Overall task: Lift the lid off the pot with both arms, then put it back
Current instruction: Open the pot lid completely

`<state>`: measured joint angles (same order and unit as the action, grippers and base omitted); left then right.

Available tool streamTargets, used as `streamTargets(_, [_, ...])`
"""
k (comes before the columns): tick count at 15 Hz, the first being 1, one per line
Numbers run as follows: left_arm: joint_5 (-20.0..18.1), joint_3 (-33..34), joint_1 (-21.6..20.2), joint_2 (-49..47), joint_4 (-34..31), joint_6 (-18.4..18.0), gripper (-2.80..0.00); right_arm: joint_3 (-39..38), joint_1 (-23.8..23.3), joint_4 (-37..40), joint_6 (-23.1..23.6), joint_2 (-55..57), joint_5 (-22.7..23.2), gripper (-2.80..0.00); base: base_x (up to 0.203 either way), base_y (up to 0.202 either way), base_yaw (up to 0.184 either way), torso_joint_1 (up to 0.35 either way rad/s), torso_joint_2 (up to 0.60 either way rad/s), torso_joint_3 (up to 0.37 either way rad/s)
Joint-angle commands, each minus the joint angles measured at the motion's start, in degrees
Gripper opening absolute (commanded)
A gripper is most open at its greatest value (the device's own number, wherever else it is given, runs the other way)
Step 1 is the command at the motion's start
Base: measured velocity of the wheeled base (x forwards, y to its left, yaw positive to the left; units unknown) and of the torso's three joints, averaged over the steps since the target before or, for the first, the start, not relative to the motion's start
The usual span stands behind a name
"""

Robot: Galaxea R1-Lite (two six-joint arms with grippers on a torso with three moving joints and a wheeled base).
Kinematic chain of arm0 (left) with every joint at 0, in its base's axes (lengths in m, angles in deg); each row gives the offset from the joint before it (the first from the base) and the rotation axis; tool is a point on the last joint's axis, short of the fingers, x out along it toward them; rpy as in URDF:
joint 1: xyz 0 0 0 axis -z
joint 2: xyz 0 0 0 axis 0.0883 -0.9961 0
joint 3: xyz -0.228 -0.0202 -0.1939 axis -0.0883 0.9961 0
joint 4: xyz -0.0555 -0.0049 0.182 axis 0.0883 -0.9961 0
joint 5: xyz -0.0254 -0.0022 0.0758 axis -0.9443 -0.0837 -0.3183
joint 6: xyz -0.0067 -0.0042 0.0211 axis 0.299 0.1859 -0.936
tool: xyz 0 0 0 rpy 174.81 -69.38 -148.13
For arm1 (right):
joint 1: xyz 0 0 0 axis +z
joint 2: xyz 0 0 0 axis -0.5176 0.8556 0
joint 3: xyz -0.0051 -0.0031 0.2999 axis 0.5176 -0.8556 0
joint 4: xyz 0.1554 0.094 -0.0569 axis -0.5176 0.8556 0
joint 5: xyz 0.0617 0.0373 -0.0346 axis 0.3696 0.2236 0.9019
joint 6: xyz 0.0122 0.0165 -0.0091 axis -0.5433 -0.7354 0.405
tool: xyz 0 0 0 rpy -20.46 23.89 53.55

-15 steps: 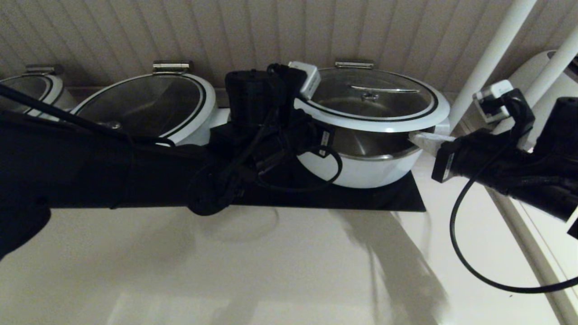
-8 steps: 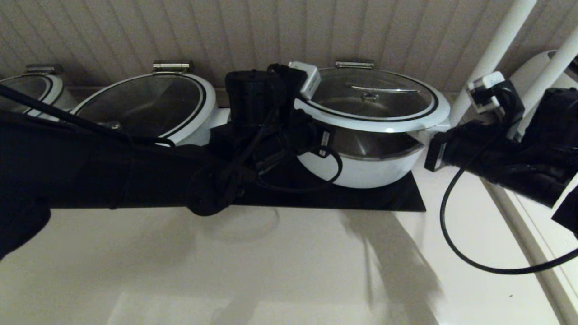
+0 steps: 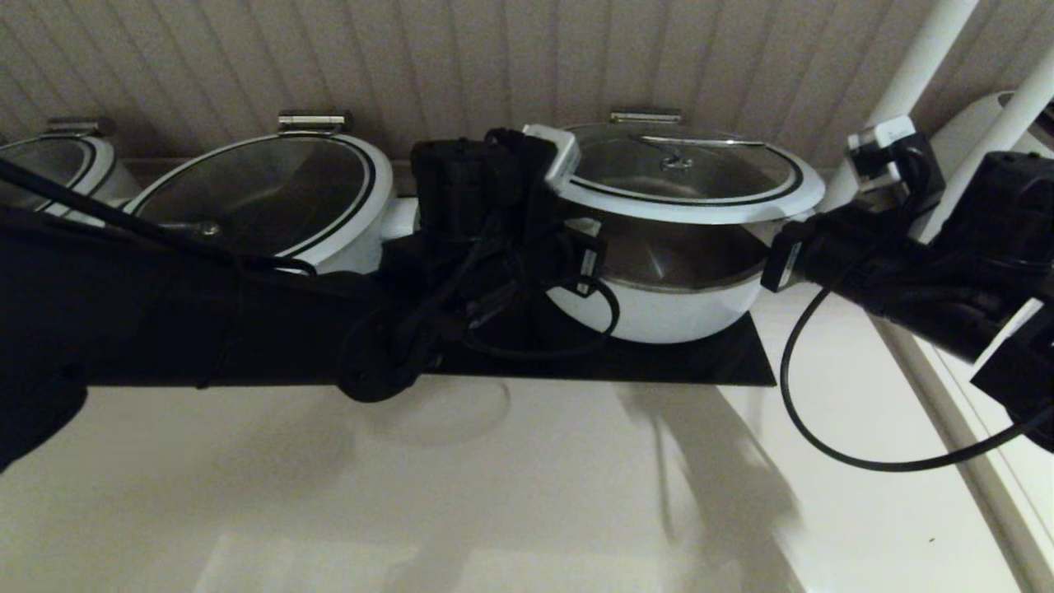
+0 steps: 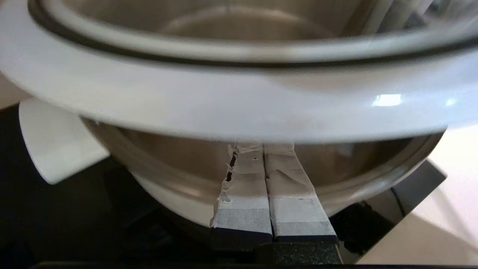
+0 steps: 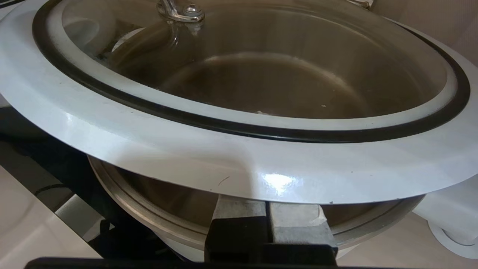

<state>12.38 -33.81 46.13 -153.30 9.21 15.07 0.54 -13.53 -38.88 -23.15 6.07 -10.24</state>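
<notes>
The lid (image 3: 683, 177), glass with a wide white rim, black ring and steel bar handle, is tilted up at its front edge above the pot (image 3: 667, 309), with a gap showing the steel interior. My left gripper (image 3: 576, 226) is shut, its taped fingers together under the lid's left rim; the left wrist view shows the gripper (image 4: 263, 147) touching the rim's underside (image 4: 239, 108). My right gripper (image 3: 770, 243) is shut, fingers together under the right rim. In the right wrist view that gripper (image 5: 267, 203) sits below the lid (image 5: 224, 149) and above the pot's rim (image 5: 149, 220).
The pot stands on a black mat (image 3: 675, 366). A similar lidded white pot (image 3: 272, 198) stands to its left and another (image 3: 58, 161) at the far left. A ribbed wall is right behind. White posts (image 3: 906, 91) rise at the right.
The right gripper has risen under the rim and the lid's front edge has lifted with it, widening the gap above the pot. The right gripper has slid further under the rim.
</notes>
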Motion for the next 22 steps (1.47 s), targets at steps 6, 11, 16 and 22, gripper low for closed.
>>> streamTargets(6, [-0.1, 9.0, 0.0, 8.4, 0.1, -3.8, -2.8, 0.1, 0.0, -0.5, 0.1, -0.2, 0.0, -2.8, 0.0, 0.0, 0.0, 0.0, 0.0, 0.0])
streamTargets(11, [0.3, 22.5, -0.4, 20.2, -0.2, -4.2, -2.8, 0.4, 0.0, -0.5, 0.2, -0.2, 0.0, -2.8, 0.0, 0.0, 0.0, 0.0, 0.0, 0.0])
streamTargets(16, [6.9, 38.1, -5.3, 34.3, -0.2, -3.7, -2.8, 1.1, 0.0, -0.5, 0.1, 0.1, 0.1, -2.8, 0.0, 0.0, 0.0, 0.0, 0.0, 0.0])
streamTargets(22, [7.9, 59.2, -16.4, 51.0, -0.2, 1.6, -2.8, 1.6, 0.0, -0.5, 0.2, 0.3, 0.1, -2.8, 0.0, 0.0, 0.0, 0.0, 0.0, 0.0])
